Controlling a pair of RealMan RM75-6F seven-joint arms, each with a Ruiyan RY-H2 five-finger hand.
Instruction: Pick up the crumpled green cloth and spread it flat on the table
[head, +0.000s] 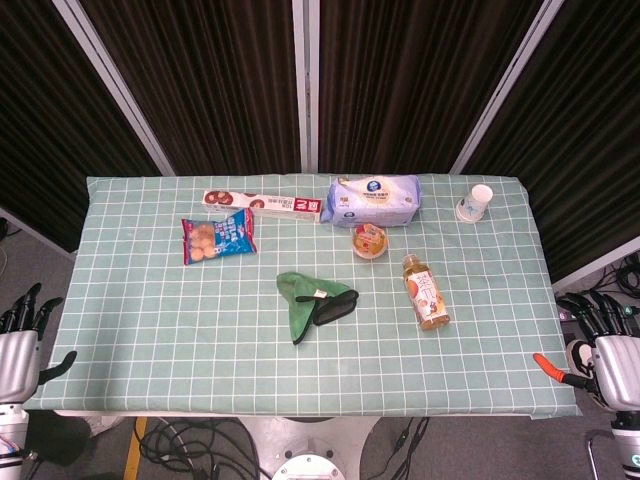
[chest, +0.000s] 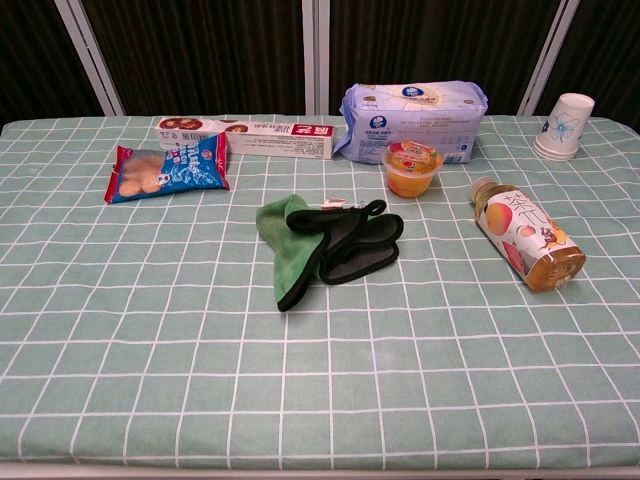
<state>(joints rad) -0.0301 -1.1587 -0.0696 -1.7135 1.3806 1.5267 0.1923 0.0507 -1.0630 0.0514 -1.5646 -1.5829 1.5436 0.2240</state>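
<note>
Green cloth (chest: 310, 245): we find it crumpled mid-bench (head: 150, 330), untouched.
Left hand (head: 22, 345): off the bench's left edge, fingers apart, we note nothing held.
Right hand (head: 605, 345): off the right edge, likewise spread and empty.

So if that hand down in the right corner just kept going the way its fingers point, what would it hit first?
Probably nothing: the right hand sits off the checked green table's edge, black fingers pointing up past it toward the dark curtain. Depth is unclear.
</note>
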